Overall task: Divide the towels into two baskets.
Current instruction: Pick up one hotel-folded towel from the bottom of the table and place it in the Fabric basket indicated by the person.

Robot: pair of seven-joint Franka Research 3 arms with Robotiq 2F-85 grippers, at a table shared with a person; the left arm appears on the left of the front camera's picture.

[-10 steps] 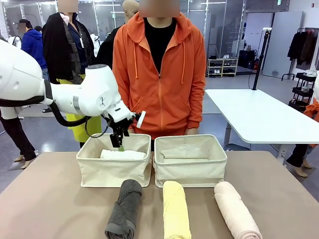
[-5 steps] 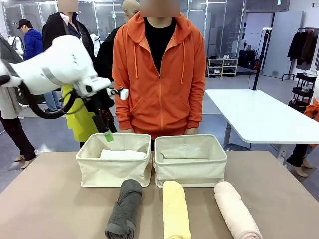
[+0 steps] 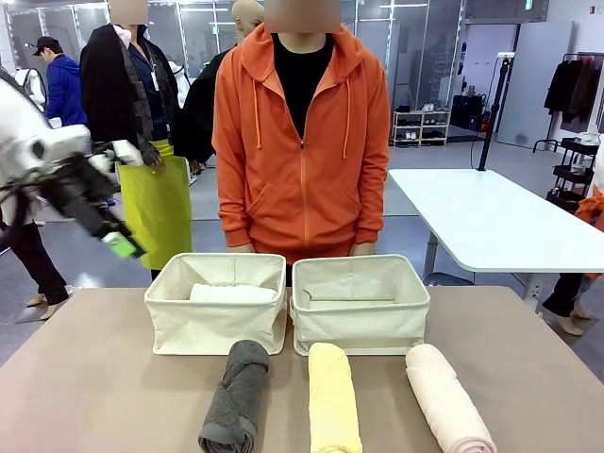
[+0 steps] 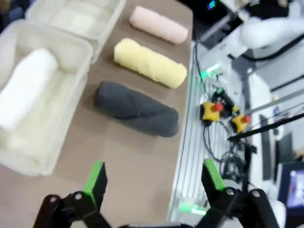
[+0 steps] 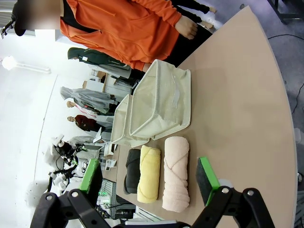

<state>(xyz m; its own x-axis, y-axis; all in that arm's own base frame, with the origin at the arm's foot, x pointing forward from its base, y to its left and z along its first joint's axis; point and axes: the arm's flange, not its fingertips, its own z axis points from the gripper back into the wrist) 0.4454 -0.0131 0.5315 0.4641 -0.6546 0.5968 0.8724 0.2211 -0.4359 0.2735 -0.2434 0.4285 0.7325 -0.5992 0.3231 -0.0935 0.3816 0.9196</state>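
A white towel (image 3: pixel 231 293) lies in the left basket (image 3: pixel 215 326); the right basket (image 3: pixel 360 323) beside it holds no towel that I can see. In front of the baskets, three rolled towels lie side by side on the table: dark grey (image 3: pixel 236 396), pale yellow (image 3: pixel 333 401) and pale pink (image 3: pixel 447 401). My left gripper (image 3: pixel 121 243) hangs open and holds nothing, high and left of the left basket. In the left wrist view it (image 4: pixel 154 178) looks down on the white towel (image 4: pixel 28 88) and the grey towel (image 4: pixel 135 109). My right gripper (image 5: pixel 148 175) is open and holds nothing, away from the pink towel (image 5: pixel 175 173).
A person in an orange hoodie (image 3: pixel 302 142) stands close behind the baskets, hands at the table's far edge. The near table edge (image 4: pixel 183 142) borders a rail with yellow emergency-stop buttons (image 4: pixel 210 111). Bare tabletop lies left and right of the baskets.
My left gripper has risen out of the left basket and swung up and to the left, open. The white towel stays in that basket.
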